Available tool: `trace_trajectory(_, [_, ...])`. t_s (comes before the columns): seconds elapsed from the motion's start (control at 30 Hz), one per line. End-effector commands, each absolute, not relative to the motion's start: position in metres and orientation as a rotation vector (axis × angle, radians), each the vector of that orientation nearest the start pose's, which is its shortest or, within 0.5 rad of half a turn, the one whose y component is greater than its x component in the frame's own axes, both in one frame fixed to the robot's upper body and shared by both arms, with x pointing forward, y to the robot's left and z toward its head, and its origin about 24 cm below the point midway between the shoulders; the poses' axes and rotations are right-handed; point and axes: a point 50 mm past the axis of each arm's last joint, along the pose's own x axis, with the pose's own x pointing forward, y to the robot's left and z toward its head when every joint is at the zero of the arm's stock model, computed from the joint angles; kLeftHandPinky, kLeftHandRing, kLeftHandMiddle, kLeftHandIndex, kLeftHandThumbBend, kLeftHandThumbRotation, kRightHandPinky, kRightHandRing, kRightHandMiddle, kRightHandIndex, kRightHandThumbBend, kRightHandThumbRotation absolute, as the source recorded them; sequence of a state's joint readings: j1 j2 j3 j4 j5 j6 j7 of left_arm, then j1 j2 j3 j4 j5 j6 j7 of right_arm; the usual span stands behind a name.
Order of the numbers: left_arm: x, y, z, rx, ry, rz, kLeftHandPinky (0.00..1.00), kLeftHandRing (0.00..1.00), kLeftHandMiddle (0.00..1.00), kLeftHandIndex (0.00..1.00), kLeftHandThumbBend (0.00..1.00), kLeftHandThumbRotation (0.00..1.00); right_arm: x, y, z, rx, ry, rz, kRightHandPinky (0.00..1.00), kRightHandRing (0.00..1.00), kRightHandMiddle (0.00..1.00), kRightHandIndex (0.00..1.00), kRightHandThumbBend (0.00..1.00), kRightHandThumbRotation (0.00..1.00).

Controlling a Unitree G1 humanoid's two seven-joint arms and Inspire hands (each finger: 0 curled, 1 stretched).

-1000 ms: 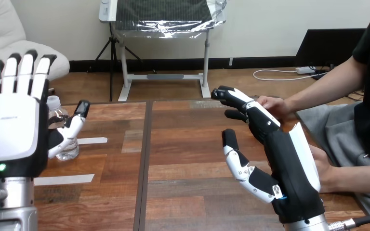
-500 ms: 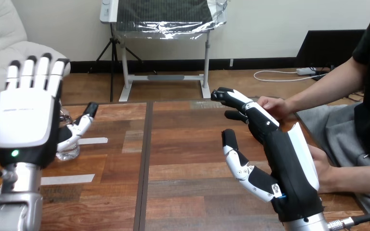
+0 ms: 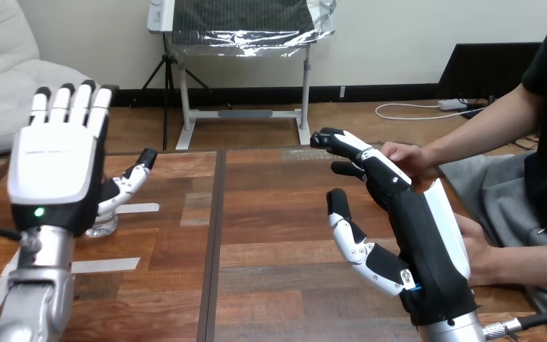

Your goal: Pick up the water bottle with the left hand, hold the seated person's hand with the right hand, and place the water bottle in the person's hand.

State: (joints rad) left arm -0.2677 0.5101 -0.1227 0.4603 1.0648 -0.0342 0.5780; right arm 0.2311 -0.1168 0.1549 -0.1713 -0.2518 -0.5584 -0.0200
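**Left hand open at the bottle, no grasp yet**

The step in hand looks like the first one, picking up the bottle. The left hand stands upright at the near left, fingers straight and thumb spread, holding nothing. The bottle stands on the surface just behind it. The palm hides most of it, and only its clear base shows below the thumb. The next move probably calls for the fingers to close round the bottle's body before any lift.

The right hand reaches toward the far left, fingers extended and unclenched, thumb held apart. The person's far hand rests at its fingers. I cannot tell whether they touch, and nothing is curled round it. The person's near hand sits just beside the right hand's back. Two white tape strips lie on the surface near the bottle. I see nothing blocking the left hand's grasp.
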Motion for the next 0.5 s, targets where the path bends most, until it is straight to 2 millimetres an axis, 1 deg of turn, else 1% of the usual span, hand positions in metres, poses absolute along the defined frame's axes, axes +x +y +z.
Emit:
trace_trajectory(0.0, [0.315,0.247,0.085,1.595,-0.344,0.346,0.96,0.95,0.97,0.94,0.46,1.00,0.202,-0.126,0.092,-0.287,-0.588,0.193,0.79,0.85,0.87,0.78,0.06,0.00])
trace_trajectory(0.47, [0.329,0.249,0.080,1.579,-0.296,0.321,0.94,0.95,0.97,0.92,0.48,1.00,0.202,-0.126,0.093,-0.293,-0.587,0.196,0.78,0.85,0.87,0.77,0.05,0.00])
